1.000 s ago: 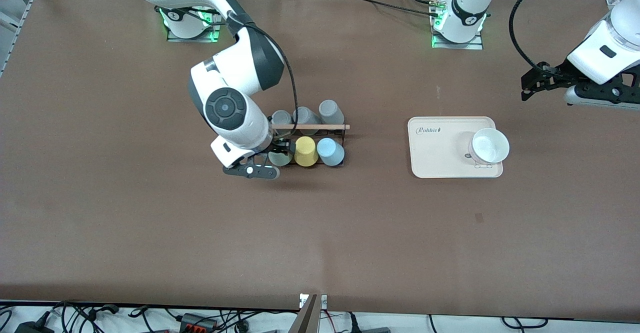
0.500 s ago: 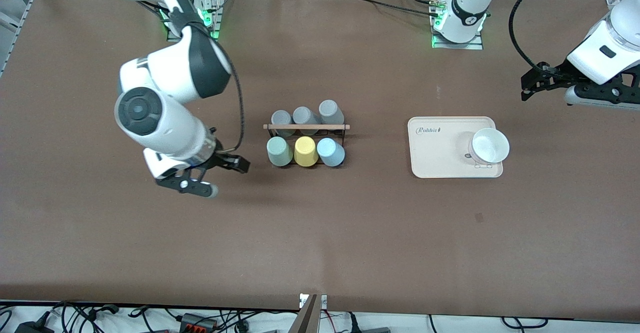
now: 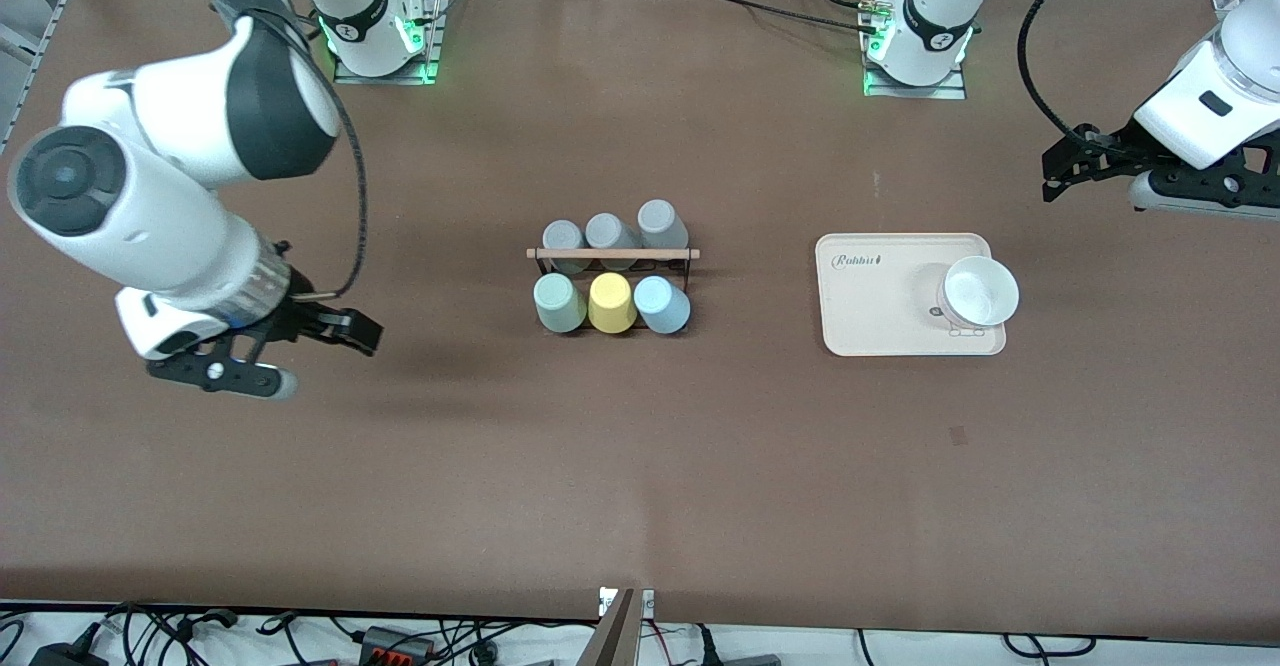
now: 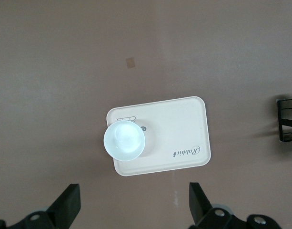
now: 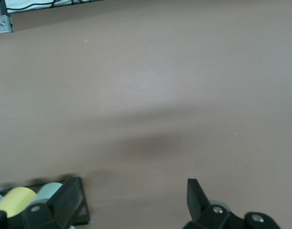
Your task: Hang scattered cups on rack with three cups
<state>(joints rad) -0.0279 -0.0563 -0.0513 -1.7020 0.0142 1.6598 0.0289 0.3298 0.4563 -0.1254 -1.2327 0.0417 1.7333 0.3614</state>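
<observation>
Right claw: withdrawn from rack toward its own end of the tabletop, fingers apart, empty. Mint cup and blue cup hang racked (beside yellow). Left claw: waiting, open. Keep retreating high.

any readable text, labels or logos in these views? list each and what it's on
"Rabbit": cursive print on the cream tray, at its corner toward the rack; also legible in the left wrist view.
Small dark printed mark on the tray beside the white bowl: too small to read.
Nothing readable on the cups, rack or arms.
</observation>
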